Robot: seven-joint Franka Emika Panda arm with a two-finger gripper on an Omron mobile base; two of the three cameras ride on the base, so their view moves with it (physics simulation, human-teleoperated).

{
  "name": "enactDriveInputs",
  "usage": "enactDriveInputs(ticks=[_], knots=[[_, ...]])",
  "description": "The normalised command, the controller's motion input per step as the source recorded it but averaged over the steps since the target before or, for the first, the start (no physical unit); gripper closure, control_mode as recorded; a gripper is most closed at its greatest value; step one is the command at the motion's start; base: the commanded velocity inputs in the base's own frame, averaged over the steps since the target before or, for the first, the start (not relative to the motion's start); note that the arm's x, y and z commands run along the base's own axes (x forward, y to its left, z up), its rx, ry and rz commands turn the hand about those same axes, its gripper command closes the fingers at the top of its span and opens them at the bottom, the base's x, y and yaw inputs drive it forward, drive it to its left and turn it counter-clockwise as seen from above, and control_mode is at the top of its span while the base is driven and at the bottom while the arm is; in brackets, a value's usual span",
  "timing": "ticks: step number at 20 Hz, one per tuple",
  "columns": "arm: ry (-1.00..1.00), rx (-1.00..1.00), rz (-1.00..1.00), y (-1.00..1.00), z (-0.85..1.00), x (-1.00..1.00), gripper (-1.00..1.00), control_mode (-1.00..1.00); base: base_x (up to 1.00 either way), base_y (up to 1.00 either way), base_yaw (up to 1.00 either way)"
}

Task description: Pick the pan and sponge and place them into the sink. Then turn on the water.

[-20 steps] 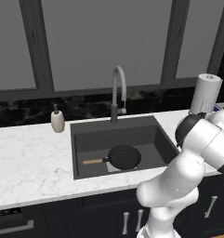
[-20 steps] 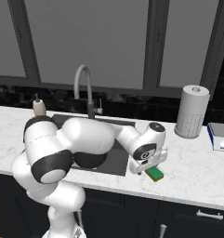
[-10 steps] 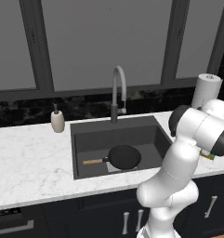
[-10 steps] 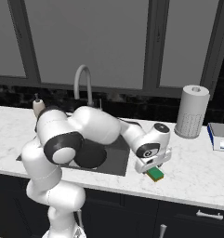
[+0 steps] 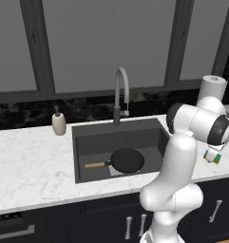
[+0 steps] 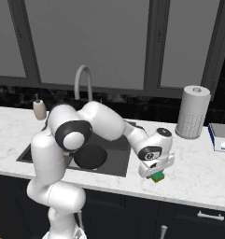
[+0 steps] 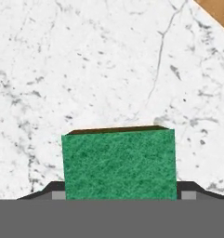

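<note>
From the left base view, my arm bends over the right end of the white marble counter (image 5: 25,166), and my gripper (image 5: 212,156) hangs at its outer edge with the green sponge (image 5: 214,157) at its tip. The pan (image 5: 126,160) lies flat in the sink (image 5: 87,142), its wooden handle pointing left. The faucet (image 5: 120,95) arches over the back of the basin, and a soap dispenser (image 5: 59,123) stands on the counter just left of it. A paper towel roll (image 5: 214,86) rises behind my elbow.

From the right base view, my gripper (image 6: 156,173) points down to the counter right of the sink (image 6: 27,153), with the sponge (image 6: 157,177) between its fingers, just above the marble. The pan (image 6: 89,157) sits in the basin, partly behind my arm.

In the hand view, the sponge (image 7: 119,163) sits square between my fingertips (image 7: 53,191), which stand open around it, with marble beyond it. My fingers are not yet closed on it.
</note>
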Motion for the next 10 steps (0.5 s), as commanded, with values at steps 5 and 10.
enactDriveInputs(ticks=[5,10], knots=[[0.00,0.00,0.00,-0.01,-0.60,0.00,-1.00,-1.00,0.00,0.00,0.00],[0.00,0.00,0.00,0.00,-0.57,-0.13,1.00,-1.00,0.00,0.00,0.00]])
